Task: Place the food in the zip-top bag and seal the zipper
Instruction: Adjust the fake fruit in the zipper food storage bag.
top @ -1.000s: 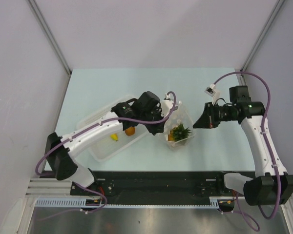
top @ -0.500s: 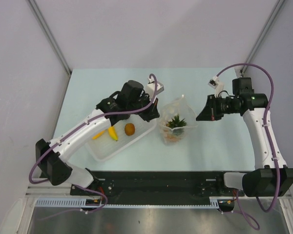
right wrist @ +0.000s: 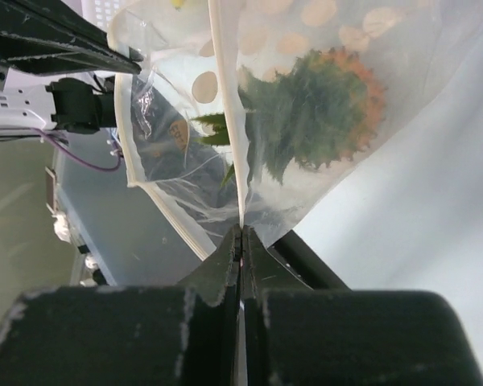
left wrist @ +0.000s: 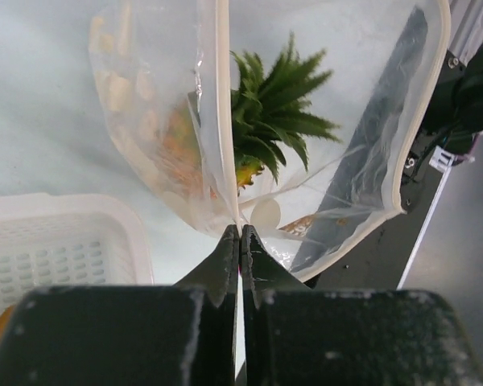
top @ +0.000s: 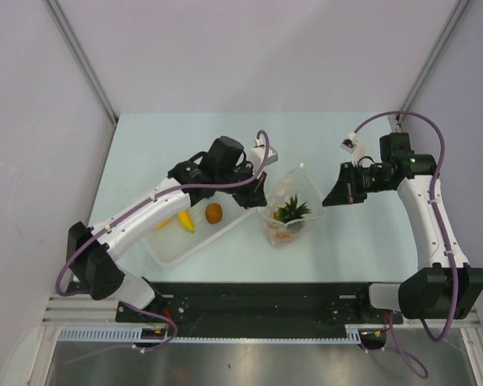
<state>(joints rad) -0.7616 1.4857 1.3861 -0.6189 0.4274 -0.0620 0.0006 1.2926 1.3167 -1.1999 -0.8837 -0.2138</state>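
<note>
The clear dotted zip-top bag hangs between my two grippers, mouth up, just right of the basket. The pineapple lies inside it, green crown showing, and also appears in the left wrist view and the right wrist view. My left gripper is shut on the bag's left end, pinching the whitish zipper strip at its tips. My right gripper is shut on the right end of the zipper strip at its tips. The banana and orange piece lie in the basket. The round brown fruit is there too, right of the banana.
The white perforated basket sits front left of the bag, under my left arm; its corner shows in the left wrist view. The black rail runs along the table's near edge.
My left gripper lifted back and left with the bag's end, then came forward and right again. The right gripper shifted slightly. The bag stays held between both, pineapple inside.
</note>
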